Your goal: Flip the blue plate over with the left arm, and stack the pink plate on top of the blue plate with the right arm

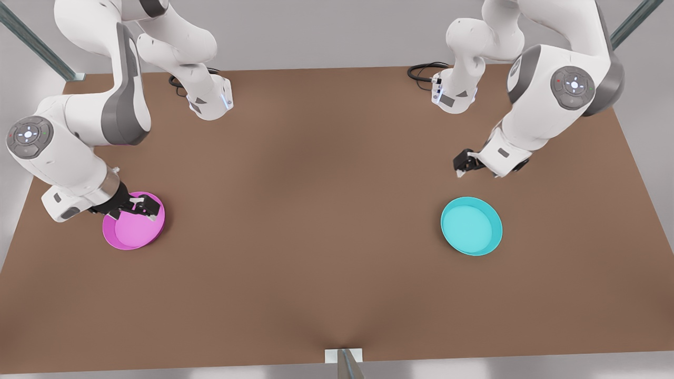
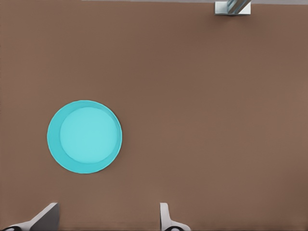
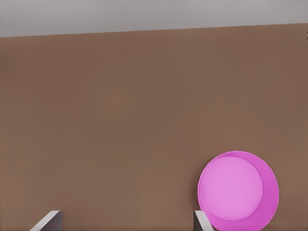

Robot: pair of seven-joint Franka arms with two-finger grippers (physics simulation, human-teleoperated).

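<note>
The blue plate [image 1: 471,226] lies hollow side up on the brown table at the front view's right; it is also the blue plate [image 2: 84,136] in the left wrist view. My left gripper [image 1: 461,167] hangs open above the table just behind it, fingers [image 2: 166,219] spread wide around nothing. The pink plate [image 1: 132,227] rests at the front view's left, hollow side up. My right gripper [image 1: 138,208] is open over its far rim. In the right wrist view the pink plate [image 3: 238,191] sits beside one fingertip [image 3: 201,221], not between the two.
Both arm bases [image 1: 210,100] [image 1: 453,95] stand at the table's back edge with black cables [image 1: 424,71] beside them. A metal post [image 1: 345,358] meets the front edge. Bare brown tabletop [image 1: 316,210] stretches between the two plates.
</note>
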